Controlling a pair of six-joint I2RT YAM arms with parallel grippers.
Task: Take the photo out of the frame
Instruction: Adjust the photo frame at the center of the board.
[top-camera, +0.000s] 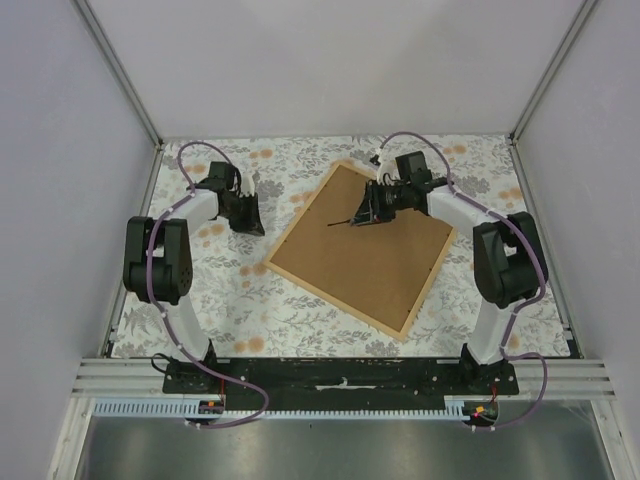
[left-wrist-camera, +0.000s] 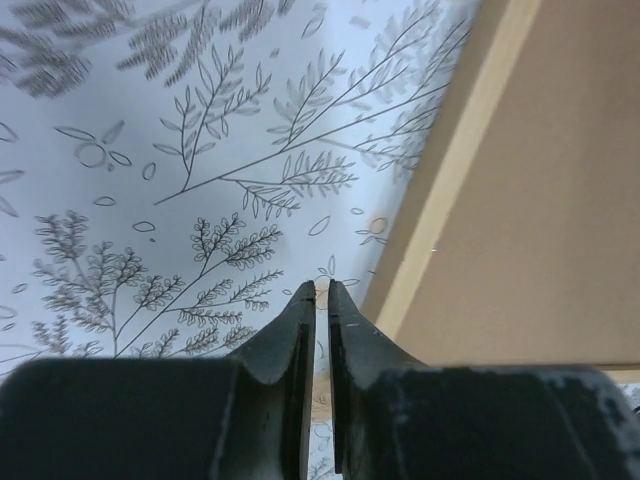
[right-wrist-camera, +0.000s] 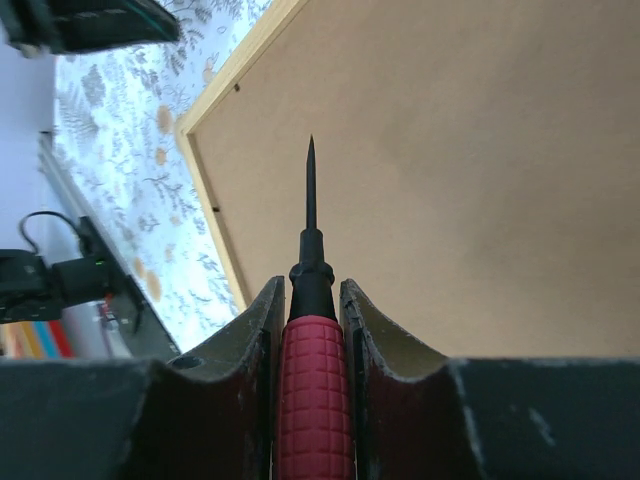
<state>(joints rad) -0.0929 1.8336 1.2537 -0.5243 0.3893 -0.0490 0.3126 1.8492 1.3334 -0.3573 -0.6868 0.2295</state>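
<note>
The frame (top-camera: 362, 250) lies face down on the table, its brown back board up and thin light-tan strips round the edge. The photo is hidden under the board. My right gripper (top-camera: 368, 205) hovers over the frame's far part, shut on a red-handled screwdriver (right-wrist-camera: 312, 360) whose black tip (top-camera: 340, 222) points left over the board (right-wrist-camera: 470, 170). My left gripper (top-camera: 247, 218) is shut and empty over the tablecloth, just left of the frame's left edge (left-wrist-camera: 450, 180); its fingers (left-wrist-camera: 300, 330) nearly touch.
A floral tablecloth (top-camera: 230, 290) covers the table. Metal posts and white walls enclose the cell. A metal rail (top-camera: 340, 385) with the arm bases runs along the near edge. Small black tabs (right-wrist-camera: 215, 209) sit on the frame's inner edge.
</note>
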